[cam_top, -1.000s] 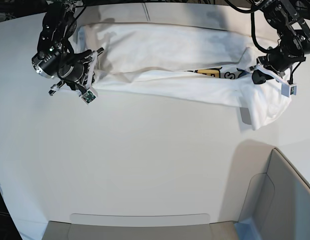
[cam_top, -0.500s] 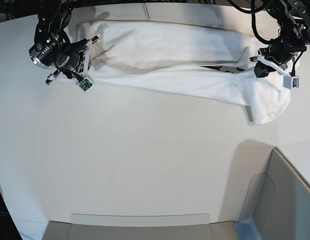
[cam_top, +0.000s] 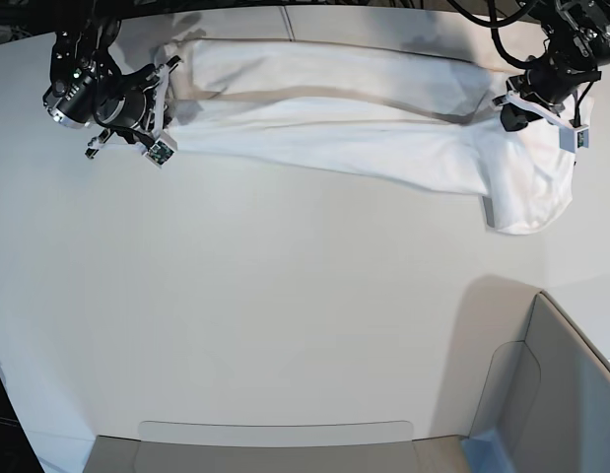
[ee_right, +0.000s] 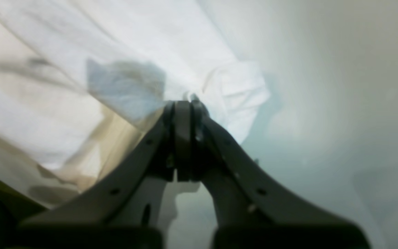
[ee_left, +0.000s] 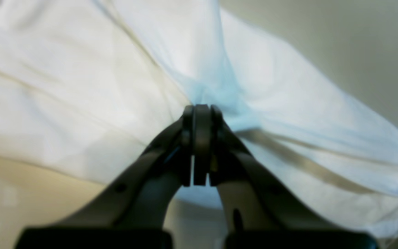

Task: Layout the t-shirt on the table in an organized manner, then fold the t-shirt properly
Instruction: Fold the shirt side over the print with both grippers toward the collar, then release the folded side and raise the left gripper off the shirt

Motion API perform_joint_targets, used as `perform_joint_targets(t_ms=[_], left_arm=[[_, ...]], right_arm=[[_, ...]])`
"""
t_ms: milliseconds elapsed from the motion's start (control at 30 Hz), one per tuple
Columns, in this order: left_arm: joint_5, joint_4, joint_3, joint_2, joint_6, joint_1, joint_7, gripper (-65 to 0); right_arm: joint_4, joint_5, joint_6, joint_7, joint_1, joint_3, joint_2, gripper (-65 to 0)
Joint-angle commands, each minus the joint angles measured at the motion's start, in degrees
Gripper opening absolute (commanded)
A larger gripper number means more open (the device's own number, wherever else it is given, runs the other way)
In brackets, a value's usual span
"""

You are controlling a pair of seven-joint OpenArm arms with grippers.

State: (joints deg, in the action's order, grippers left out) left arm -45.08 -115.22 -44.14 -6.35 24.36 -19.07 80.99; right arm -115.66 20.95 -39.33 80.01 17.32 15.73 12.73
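The white t-shirt [cam_top: 364,118] lies stretched in a long band across the far part of the table [cam_top: 285,315], plain side up, no lettering showing. A sleeve end droops at the band's right [cam_top: 526,197]. My right gripper [cam_top: 169,94] is shut on the shirt's left end; the right wrist view shows its jaws [ee_right: 181,105] pinching bunched cloth [ee_right: 133,45] above the table [ee_right: 323,86]. At the band's right end my left gripper [cam_top: 509,113] is shut on the shirt. Its jaws [ee_left: 200,110] clamp a gathered fold of fabric [ee_left: 81,86].
A grey bin-like panel [cam_top: 561,394] rises at the near right corner. A low grey strip [cam_top: 275,448] runs along the near edge. Bare table top shows behind the shirt at the far edge.
Both grippers have moved toward the far edge, carrying the shirt's front fold with them. The lettering that showed near the right end is now covered, and the band is narrower.
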Motion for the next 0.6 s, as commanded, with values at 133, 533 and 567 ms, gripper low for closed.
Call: perform_joint_targets(t_ms=[133,533,567], left_arm=[[-0.94,-0.69,-0.39,1.21,-0.49,0.21,-0.99,-65.0],[-0.85,-0.52,-0.48,1.12,-0.49,0.30,-0.99,-61.2],[-0.85,-0.52,-0.48,1.21,-0.49,0.30,-0.99,-59.9]], right_arm=[[4.67,-2.00,-0.67,-0.01,-0.13,-3.64,0.67,-65.0],[6.43,-7.02,-0.67,-0.01,-0.49,-9.62,0.76,-65.0],[6.34,-6.84,-0.67,-0.01,-0.49,-9.62,1.20,-65.0]])
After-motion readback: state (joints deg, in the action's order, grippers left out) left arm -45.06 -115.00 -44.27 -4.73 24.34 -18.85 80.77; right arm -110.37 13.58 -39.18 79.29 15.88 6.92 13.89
